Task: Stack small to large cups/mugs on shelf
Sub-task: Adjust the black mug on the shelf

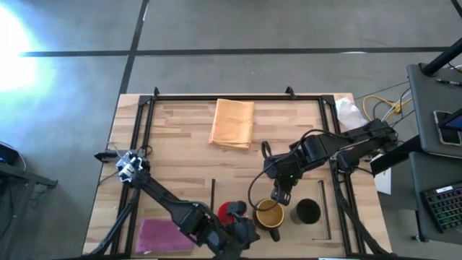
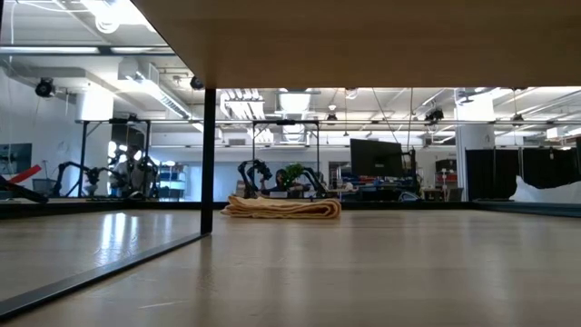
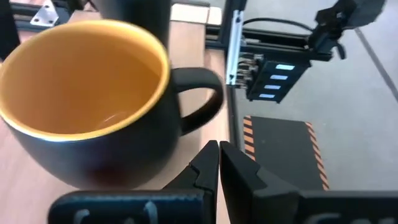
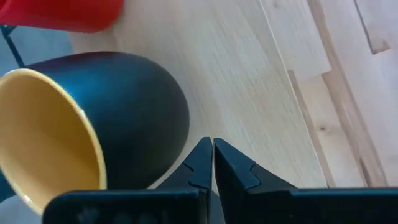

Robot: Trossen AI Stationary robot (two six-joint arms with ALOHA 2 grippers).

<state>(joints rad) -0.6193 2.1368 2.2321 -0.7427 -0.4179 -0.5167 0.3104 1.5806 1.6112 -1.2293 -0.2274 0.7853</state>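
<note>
The cups/mugs stand in a row above the near part of the tabletop [image 1: 180, 152], on top of the shelf [image 1: 325, 217], a raised pale-wood board edged by thin dark strips.

Right tool [image 1: 280, 193]: fingers [image 4: 205, 163] pressed together, holding nothing. In the high view it hangs just beside the yellow-lined mug [image 1: 268, 214], at that mug's 12 o'clock. The right wrist view shows the closed tips next to the mug's dark outer wall [image 4: 137, 118]; contact cannot be determined.

Left tool [image 1: 249, 230]: fingers [image 3: 211, 165] pressed together, holding nothing. It sits above the near table edge, at roughly 8 o'clock from the yellow-lined mug. The left wrist view shows the closed tips just under the mug's handle [image 3: 199, 99]; contact cannot be determined.

Mug positions, high view:
- Yellow-lined mug: centre of the row, upright, mouth facing up.
- Pink-red mug [image 1: 232, 211]: at 9 o'clock of the yellow-lined mug, just beside it, partly covered by the left arm.
- Black mug [image 1: 307, 211]: at 3 o'clock of the yellow-lined mug, near it but apart, upright.

No mug is nested inside another.

Other items:
- Orange cloth [image 1: 232, 123]: folded, at 12 o'clock of the row, well apart from it. It also appears in the low view [image 2: 281, 208], lying flat on the wood.
- Magenta cloth [image 1: 164, 235]: at the near left corner, at 9 o'clock of the row.
</note>
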